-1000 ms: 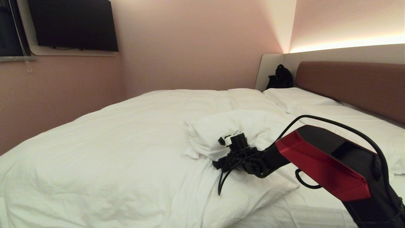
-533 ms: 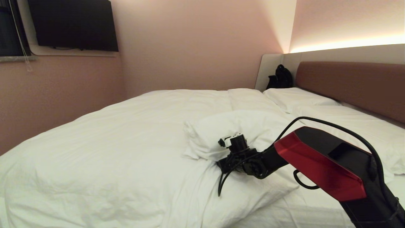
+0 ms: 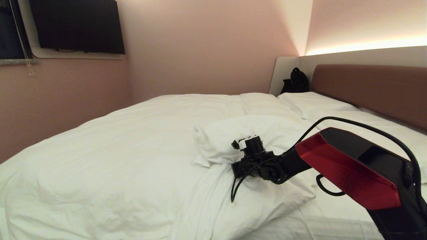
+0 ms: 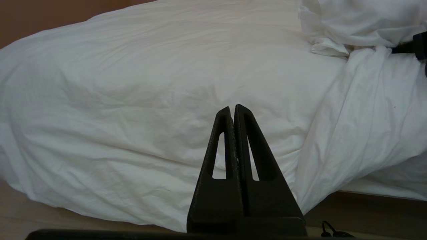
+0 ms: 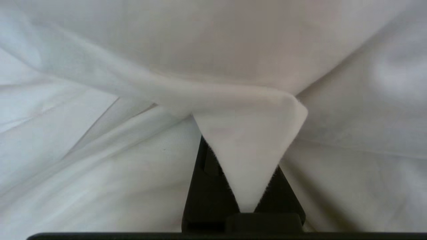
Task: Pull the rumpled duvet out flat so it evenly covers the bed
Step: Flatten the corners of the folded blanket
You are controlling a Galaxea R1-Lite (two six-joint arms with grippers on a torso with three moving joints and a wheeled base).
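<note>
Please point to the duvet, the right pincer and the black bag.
duvet [image 3: 116,150], head view, its broad flat top.
right pincer [image 5: 245,186], right wrist view, the cloth fold between its fingers.
bag [image 3: 295,81], head view, its middle, beside the headboard.

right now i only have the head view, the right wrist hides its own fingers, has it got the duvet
Observer: Yes. In the right wrist view the right gripper is shut on a folded corner of the duvet.
Operator: and the left one, cant see it at all
Observer: The left gripper is shut and empty, hanging clear of the near side of the bed.
Operator: does the duvet reach down that side
Observer: It drapes over the edge almost down to the floor.
</note>
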